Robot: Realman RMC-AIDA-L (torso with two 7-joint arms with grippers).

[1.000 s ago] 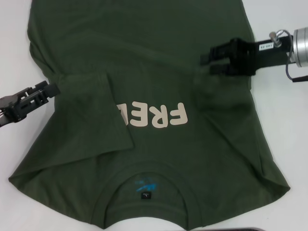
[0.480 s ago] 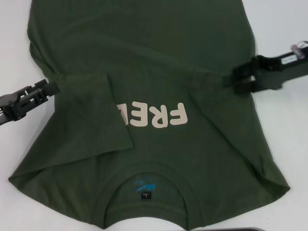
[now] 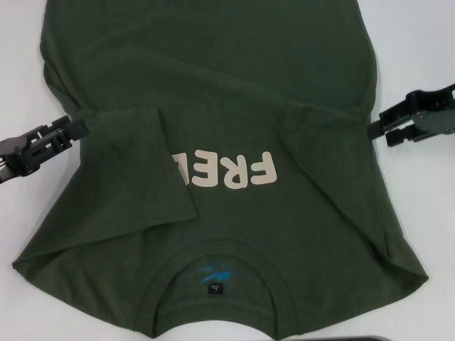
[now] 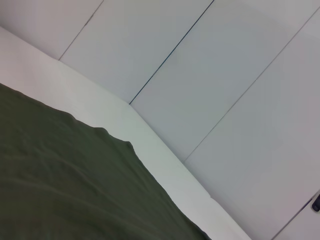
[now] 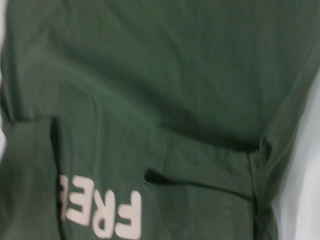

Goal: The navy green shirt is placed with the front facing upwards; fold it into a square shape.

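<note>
The navy green shirt (image 3: 213, 177) lies spread front-up on the white table (image 3: 426, 42), filling most of the head view; its ribbed collar (image 3: 213, 284) sits at six o'clock and its body runs off toward twelve o'clock; the cream letters (image 3: 227, 170) on the chest read upside down from the head camera, and the last one is partly covered; both sleeves are folded inward over the chest, the left sleeve (image 3: 135, 170) lying as a flap whose edge crosses the lettering, the right sleeve (image 3: 320, 142) tucked in with a crease at about three o'clock; a small black and blue neck label (image 3: 213, 278) shows inside the collar.

The left gripper (image 3: 75, 128) sits at nine o'clock, low at the shirt's left edge beside the sleeve fold; its black fingers point toward the cloth, and I cannot tell whether they are spread or pressed together; the left wrist view shows only a corner of the green cloth (image 4: 75, 185), the table edge (image 4: 165, 165) and the pale floor (image 4: 225, 75) beyond.

The right gripper (image 3: 377, 129) sits at three o'clock, just off the shirt's right edge over the bare table; its two fingers are spread apart and grip nothing; the right wrist view looks across the shirt at the lettering (image 5: 100, 215) and the folded right sleeve (image 5: 200, 165).
</note>
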